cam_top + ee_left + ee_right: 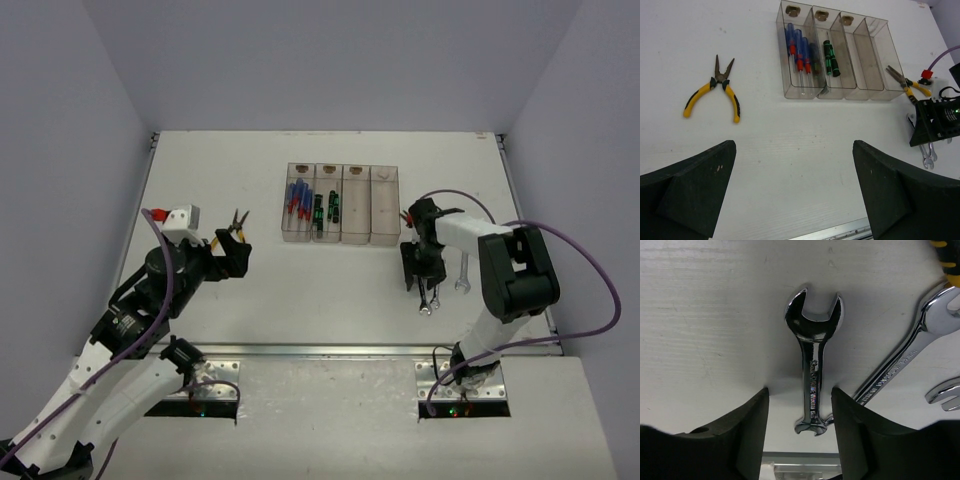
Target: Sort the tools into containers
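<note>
Far to the left, yellow-handled pliers (715, 92) lie unsorted ahead of the left gripper (795, 200), spread wide and empty; midway, the bin row (872, 60) holds only screwdrivers (797, 45); rightward, the right gripper (800, 435) straddles a small silver wrench (812, 365) with parted jaws, apparently lined up to pinch it.

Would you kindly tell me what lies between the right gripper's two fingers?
A small silver wrench lies flat on the table between the open fingers of the right gripper; the right wrist view shows it.
</note>
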Controlling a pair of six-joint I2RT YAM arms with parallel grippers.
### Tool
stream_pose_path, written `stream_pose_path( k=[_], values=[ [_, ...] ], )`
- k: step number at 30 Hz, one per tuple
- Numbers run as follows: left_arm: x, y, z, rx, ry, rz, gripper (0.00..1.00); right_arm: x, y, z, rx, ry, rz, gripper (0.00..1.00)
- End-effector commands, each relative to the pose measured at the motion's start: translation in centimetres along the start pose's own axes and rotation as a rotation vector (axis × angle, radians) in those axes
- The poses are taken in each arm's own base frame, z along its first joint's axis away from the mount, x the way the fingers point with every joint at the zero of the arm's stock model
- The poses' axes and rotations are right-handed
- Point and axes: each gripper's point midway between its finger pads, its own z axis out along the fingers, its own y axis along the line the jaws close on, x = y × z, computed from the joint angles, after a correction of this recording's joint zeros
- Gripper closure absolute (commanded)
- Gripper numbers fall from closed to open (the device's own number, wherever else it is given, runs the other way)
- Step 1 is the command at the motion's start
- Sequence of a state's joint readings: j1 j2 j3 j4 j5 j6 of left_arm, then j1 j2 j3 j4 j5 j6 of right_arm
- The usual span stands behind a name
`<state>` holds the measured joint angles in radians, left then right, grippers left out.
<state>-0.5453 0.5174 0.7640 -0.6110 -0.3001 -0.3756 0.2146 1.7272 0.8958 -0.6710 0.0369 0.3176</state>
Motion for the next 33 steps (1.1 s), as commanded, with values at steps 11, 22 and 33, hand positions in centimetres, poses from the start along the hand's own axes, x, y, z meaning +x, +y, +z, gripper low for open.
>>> stream_pose_path(
  k=[11, 22, 33],
  values=[
    [-1.8, -1.7, -0.4, 0.090, -0.082, -0.030, 0.00, 0.9, 0.3, 3.3, -0.023, 0.066, 0.003, 0.88],
    [-1.7, -1.7, -0.4, 0.091, -0.080, -0.029, 0.00, 0.0, 1.6, -1.5, -0.077, -0.132, 0.046, 1.00],
    [-1.9, -1.5, -0.6, 0.085, -0.095, -0.039, 0.00, -3.2, 4.6, -7.8, -0.253, -0.296, 0.047, 1.00]
  ],
)
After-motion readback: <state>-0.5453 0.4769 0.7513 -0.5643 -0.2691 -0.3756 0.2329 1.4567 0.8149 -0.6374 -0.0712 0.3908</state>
